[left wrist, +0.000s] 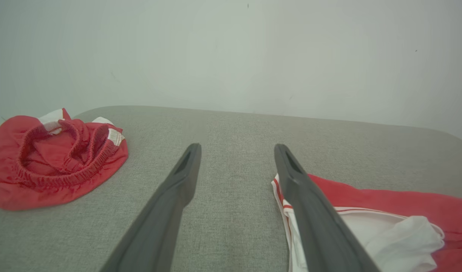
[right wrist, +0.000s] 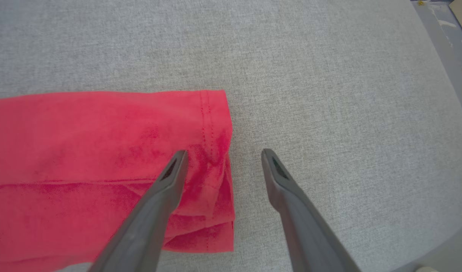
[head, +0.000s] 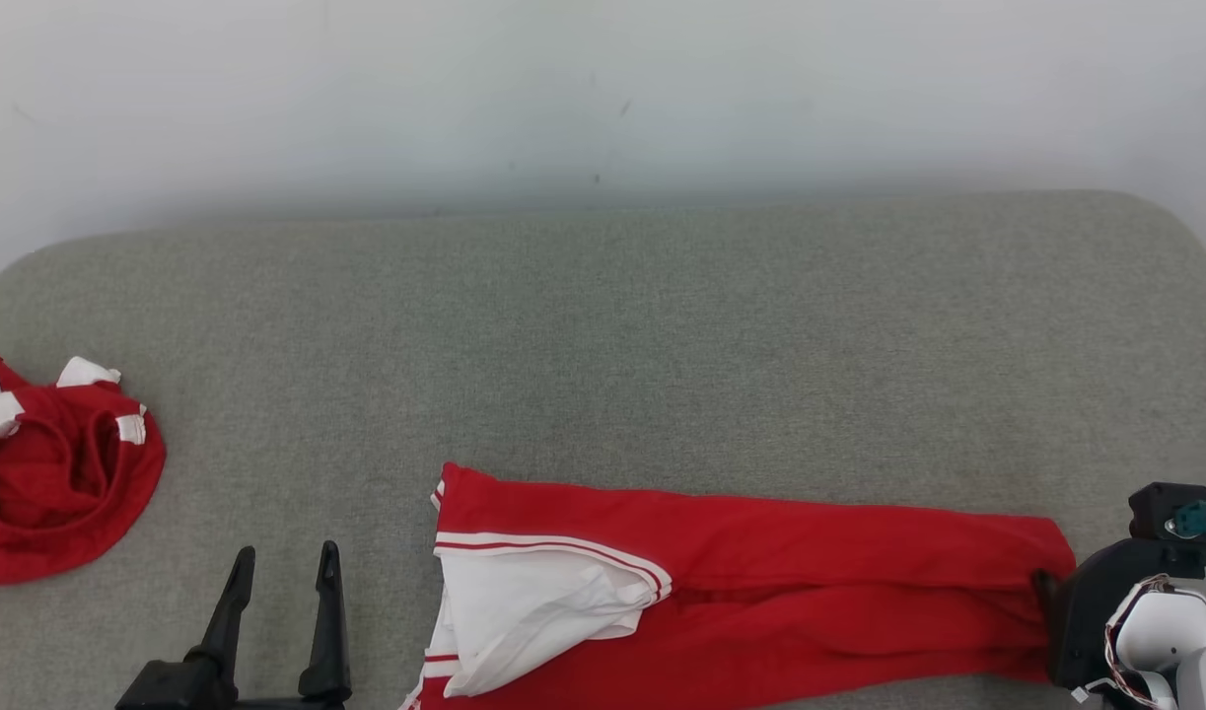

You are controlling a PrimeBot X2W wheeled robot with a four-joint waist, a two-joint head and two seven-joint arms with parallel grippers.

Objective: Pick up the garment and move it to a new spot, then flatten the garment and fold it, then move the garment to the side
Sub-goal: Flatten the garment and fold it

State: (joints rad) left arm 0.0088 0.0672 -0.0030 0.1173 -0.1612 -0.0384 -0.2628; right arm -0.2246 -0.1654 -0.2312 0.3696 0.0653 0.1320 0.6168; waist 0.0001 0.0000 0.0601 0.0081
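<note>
The garment point(head: 760, 562) is red with a white sleeve piece and red-striped trim, and it lies stretched flat along the near side of the grey padded table point(head: 662, 325). My left gripper point(head: 287, 550) stands open over bare table just left of the garment's white end point(left wrist: 385, 226), holding nothing; in the left wrist view, the left gripper point(left wrist: 237, 146) has its fingers spread wide. My right gripper point(right wrist: 224, 152) is open at the garment's right hem point(right wrist: 212, 124). One finger is over the red cloth and the other over bare table. The right gripper point(head: 1056, 611) is largely hidden by its wrist.
A second red and white piece, bunched with an elastic waistband point(head: 60, 473) point(left wrist: 57, 158), lies at the table's left edge. A pale wall rises behind the table. The table's rounded right edge point(right wrist: 453, 75) is close to my right gripper.
</note>
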